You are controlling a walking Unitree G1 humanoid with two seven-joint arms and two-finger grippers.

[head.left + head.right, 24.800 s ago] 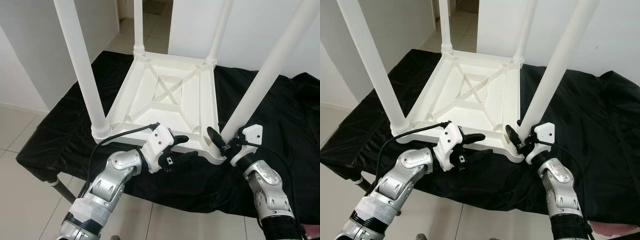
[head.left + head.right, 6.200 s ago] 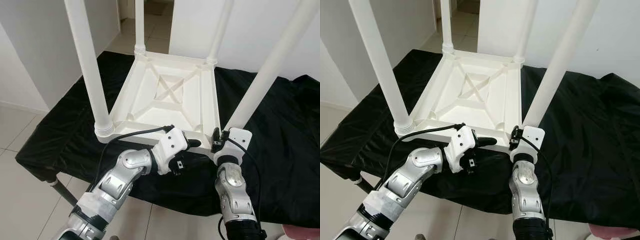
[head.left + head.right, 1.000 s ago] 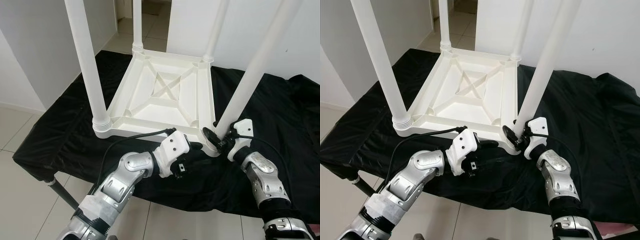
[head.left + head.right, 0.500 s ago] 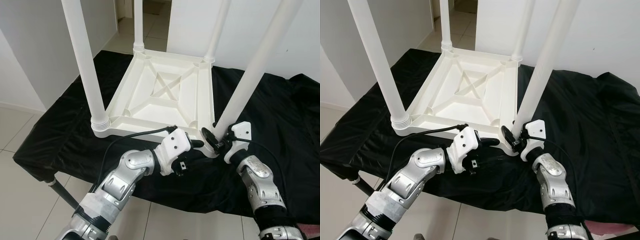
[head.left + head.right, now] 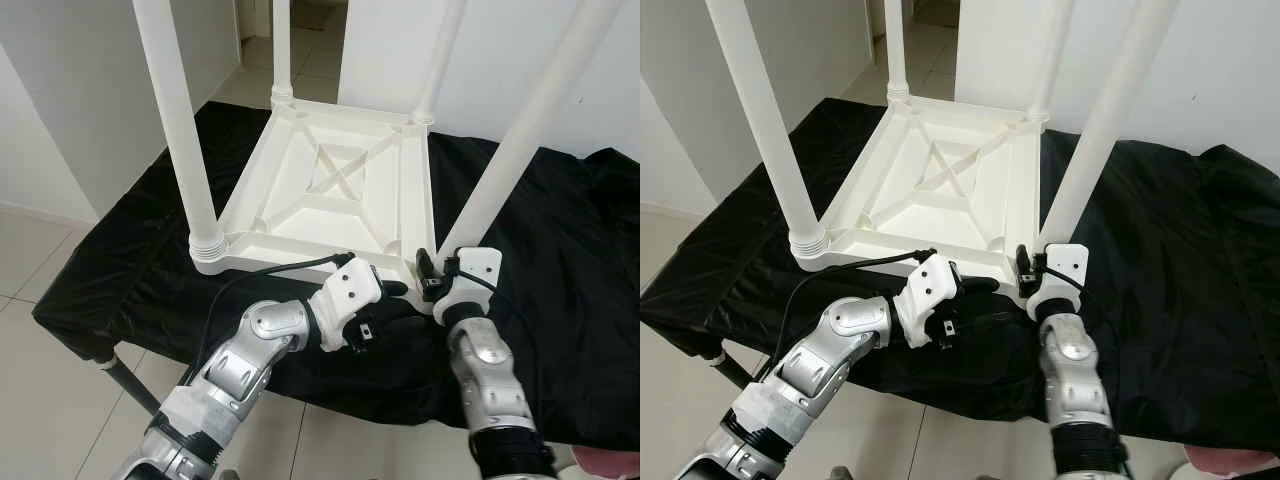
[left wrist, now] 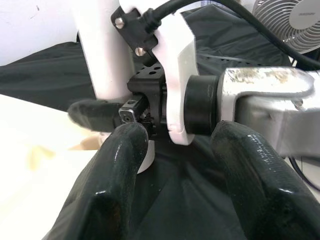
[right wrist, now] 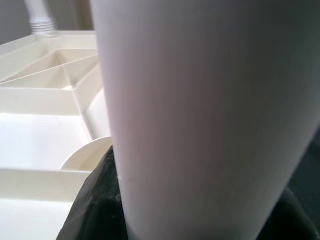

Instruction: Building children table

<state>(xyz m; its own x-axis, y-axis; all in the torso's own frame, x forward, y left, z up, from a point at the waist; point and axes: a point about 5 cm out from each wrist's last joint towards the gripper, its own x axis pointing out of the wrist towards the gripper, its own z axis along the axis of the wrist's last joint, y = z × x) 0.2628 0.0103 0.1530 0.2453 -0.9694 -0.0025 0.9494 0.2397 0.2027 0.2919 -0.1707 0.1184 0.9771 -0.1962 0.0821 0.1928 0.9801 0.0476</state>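
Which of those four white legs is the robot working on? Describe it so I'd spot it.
An upside-down white plastic table lies on a black cloth, legs pointing up. Take the corner nearest the robot on its right side: that leg leans outward, and alone has the right pincer clamped round its base.

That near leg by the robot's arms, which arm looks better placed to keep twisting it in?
The right one, probably. Its right claw already wraps the base of the near-right table leg, while the left claw sits open at the tabletop's front edge.
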